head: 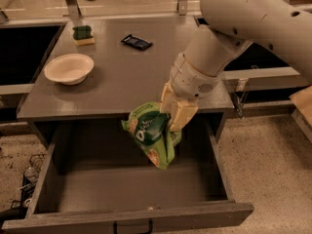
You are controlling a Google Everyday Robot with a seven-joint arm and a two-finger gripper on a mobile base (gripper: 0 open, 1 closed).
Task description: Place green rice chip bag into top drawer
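Fingers point(183, 112): clamped on green rice chip bag point(149, 136), frame centre.
Gripper point(170, 118): over open top drawer point(195, 215), at bench point(126, 84) front edge.

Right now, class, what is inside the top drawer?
Inside the top drawer only its bare grey floor shows. The green rice chip bag hangs over it, pinched in the gripper. The bag covers part of the floor, and the tabletop hides the back.
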